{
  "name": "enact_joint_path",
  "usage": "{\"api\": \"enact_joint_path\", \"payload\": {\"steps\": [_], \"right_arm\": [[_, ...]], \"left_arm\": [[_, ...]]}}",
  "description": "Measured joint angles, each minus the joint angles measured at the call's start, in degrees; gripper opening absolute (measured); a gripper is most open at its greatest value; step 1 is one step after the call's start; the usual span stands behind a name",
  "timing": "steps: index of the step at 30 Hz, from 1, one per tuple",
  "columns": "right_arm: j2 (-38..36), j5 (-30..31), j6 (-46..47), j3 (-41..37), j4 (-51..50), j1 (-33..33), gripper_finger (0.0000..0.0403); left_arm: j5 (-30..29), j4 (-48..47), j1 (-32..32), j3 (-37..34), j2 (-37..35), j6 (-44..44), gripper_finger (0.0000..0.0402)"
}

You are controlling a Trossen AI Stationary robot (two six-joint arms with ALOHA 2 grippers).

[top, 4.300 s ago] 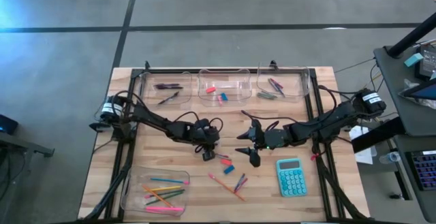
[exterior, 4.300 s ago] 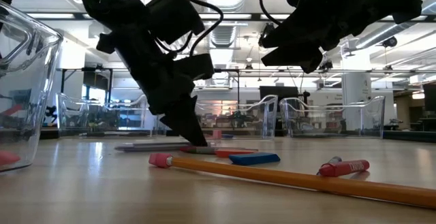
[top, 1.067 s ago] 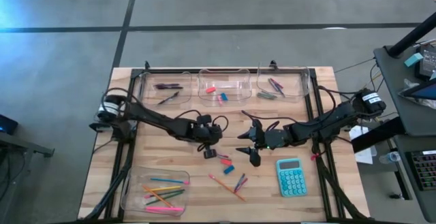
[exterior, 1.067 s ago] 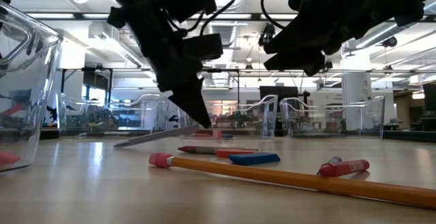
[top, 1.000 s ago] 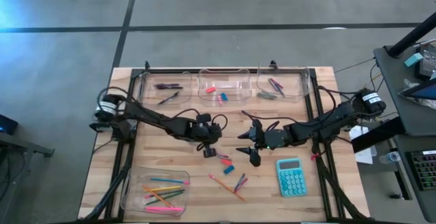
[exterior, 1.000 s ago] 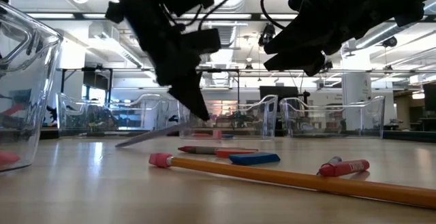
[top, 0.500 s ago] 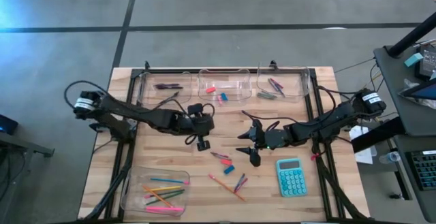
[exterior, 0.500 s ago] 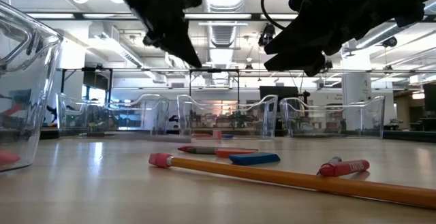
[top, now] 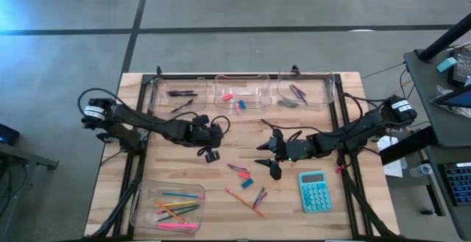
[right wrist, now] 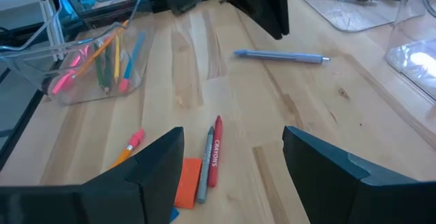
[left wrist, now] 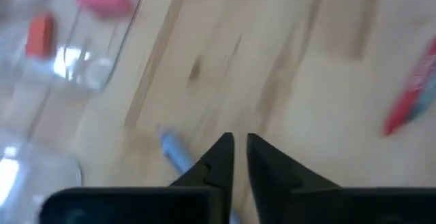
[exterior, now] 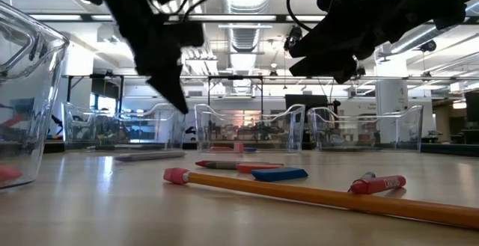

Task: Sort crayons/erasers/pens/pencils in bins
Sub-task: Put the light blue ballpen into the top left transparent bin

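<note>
The left claw (top: 208, 154) hangs above the bench (top: 184, 176) with its fingers a little apart, grasping nothing — a grey pen (right wrist: 279, 56) lies just beside it. The right claw (top: 269, 159) waits released near the centre.

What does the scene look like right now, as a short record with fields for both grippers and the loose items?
left gripper: above the table, fingers slightly parted, empty
grey pen: flat on the table by the left gripper
right gripper: hovering mid-table, fingers wide apart, empty
loose on table: orange pencil, blue eraser, red crayon
also present: teal calculator
</note>
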Motion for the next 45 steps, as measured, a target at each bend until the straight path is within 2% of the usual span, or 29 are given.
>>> {"api": "enact_joint_path", "payload": {"steps": [6,12,17,22,24,27,35,45], "right_arm": [[0.00,0.00,0.00,-0.02,-0.02,0.00,0.0238],[0.00,0.00,-0.01,-0.02,-0.02,0.01,0.0238],[0.00,0.02,0.00,-0.04,-0.03,0.00,0.0238],[0.00,0.02,0.00,-0.04,-0.04,0.00,0.0238],[0.00,0.02,0.00,-0.05,-0.04,0.00,0.0238],[0.00,0.02,0.00,-0.07,-0.02,0.00,0.0238],[0.00,0.02,0.00,-0.07,-0.03,0.00,0.0238],[0.00,0.02,-0.02,-0.09,-0.07,0.00,0.0238]], "left_arm": [[0.24,-0.27,2.77,-4.99,0.19,-6.12,0.0108],[4.79,-0.71,3.21,-9.78,0.23,-12.03,0.0175],[8.52,0.70,3.21,-12.70,0.14,-15.30,0.0191],[9.12,1.44,3.11,-13.44,0.30,-15.51,0.0191],[9.18,1.40,3.11,-13.46,0.32,-15.39,0.0188],[9.61,1.30,3.08,-13.61,0.38,-14.68,0.0160],[10.41,1.57,3.00,-14.21,0.43,-11.69,0.0019],[9.94,1.95,2.21,-9.70,0.54,-7.77,0.0010]]}}
